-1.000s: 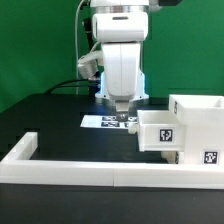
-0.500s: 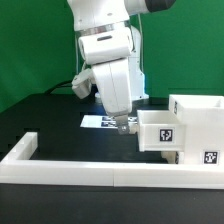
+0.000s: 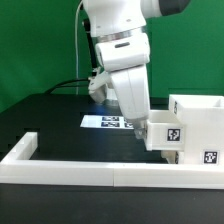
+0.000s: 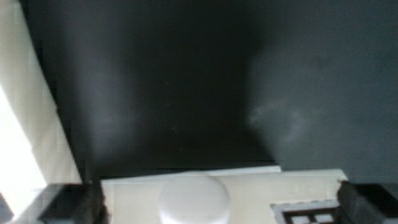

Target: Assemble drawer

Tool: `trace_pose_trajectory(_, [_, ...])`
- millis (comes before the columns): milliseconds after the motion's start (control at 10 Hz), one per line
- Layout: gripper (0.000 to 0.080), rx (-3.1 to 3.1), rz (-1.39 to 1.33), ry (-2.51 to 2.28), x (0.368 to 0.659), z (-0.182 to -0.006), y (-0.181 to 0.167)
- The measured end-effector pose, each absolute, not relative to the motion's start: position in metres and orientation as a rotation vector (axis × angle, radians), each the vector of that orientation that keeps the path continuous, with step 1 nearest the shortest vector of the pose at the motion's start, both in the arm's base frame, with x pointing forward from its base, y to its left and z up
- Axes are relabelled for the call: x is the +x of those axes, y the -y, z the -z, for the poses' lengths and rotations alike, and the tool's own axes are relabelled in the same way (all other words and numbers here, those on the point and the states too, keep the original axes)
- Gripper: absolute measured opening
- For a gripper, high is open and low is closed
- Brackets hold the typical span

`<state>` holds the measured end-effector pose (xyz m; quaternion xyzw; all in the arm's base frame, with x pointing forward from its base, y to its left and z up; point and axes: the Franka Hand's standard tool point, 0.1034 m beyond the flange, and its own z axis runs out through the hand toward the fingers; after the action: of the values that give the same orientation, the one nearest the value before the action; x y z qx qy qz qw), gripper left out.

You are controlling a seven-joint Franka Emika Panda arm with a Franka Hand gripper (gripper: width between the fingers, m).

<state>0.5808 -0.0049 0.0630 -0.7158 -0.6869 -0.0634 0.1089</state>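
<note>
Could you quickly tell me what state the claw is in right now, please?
Claw: low beside the small white plastic tray; open.

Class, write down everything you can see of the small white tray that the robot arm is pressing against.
The small tray is white, looks like plastic and is open at the top. A black-and-white square tag sits on its front face. It juts out above the black table from the taller white box on the exterior view's right. The gripper meets its left side; its fingers are open, not grasping it. The wrist view shows the tray's pale knobbed face blurred.
</note>
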Motion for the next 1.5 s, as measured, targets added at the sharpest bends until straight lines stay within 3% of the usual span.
trace_pose_trajectory(900, [0.0649,-2.055,0.255,2.111,0.589,-0.066,-0.021])
trace_pose_trajectory(1500, [0.0649,-2.137,0.193,1.965,0.580,-0.058,-0.029])
